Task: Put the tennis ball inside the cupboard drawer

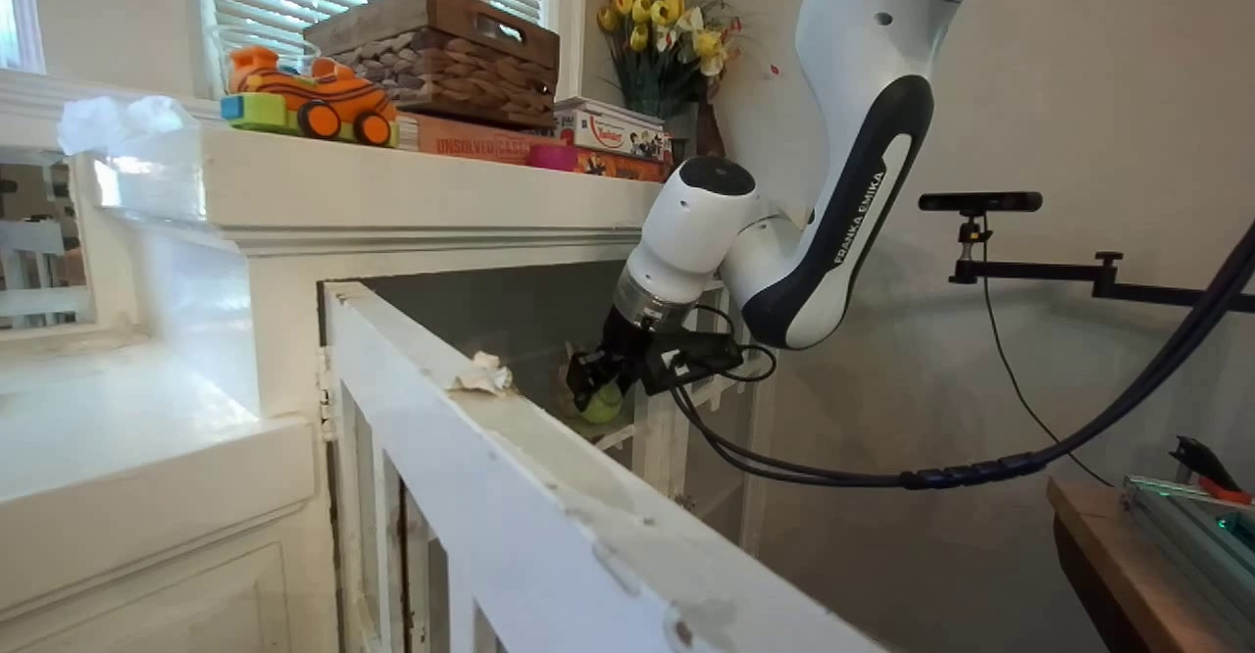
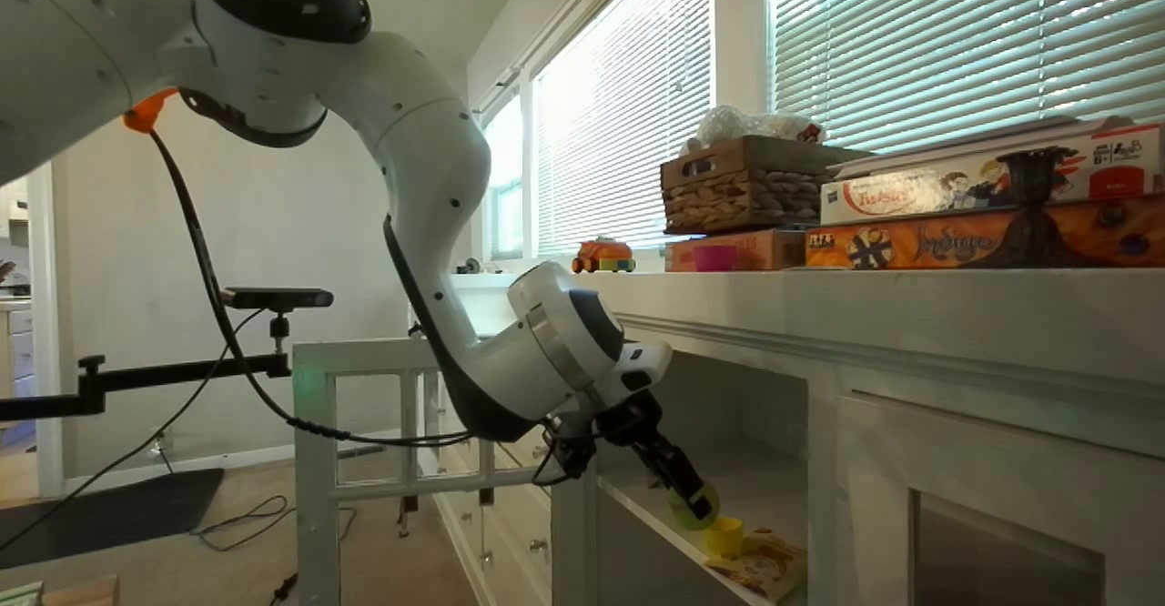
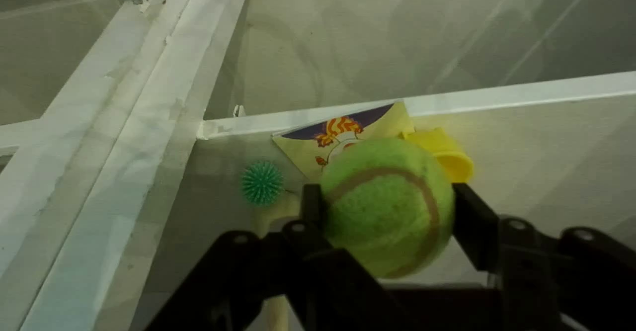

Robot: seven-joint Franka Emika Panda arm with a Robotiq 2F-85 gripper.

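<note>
Tennis ball (image 3: pixel 390 216): one, yellow-green, fuzzy, with a curved brownish seam. Location: at the mouth of the cupboard compartment (image 2: pixel 757 401), above the floor (image 3: pixel 541 162) of it; contact with that floor, cannot tell.

Gripper (image 3: pixel 386 203): black, two-fingered, pinching the ball from opposite sides, presumably near its widest part so that it cannot roll free. The arm (image 2: pixel 437 146) slants downward and in, probably to pass below the overhanging top. Judged status: carrying nearly done; setting down and release outstanding.

Yellow cup (image 3: pixel 449 157): small, on the floor, close by the ball. A likely hazard: a ball let go here could knock it or roll over the front edge; slightly deeper would seem safer.

Printed card (image 3: pixel 310 147): flat, at the front edge, beside the cup, partly hidden by the ball.

Green spiky ball (image 3: pixel 262 183): near the card, apart from the cup.

Glass-paned door (image 1: pixel 549 457): standing open, presumably to give the arm its way in. Paper scrap (image 1: pixel 483 375) on its top edge.

Counter (image 2: pixel 910 310): thick, flat, above the compartment; bears orange toy truck (image 1: pixel 338 99), wicker basket (image 1: pixel 476 70) and boxed games (image 2: pixel 965 178), seemingly stored there, outside the work.
</note>
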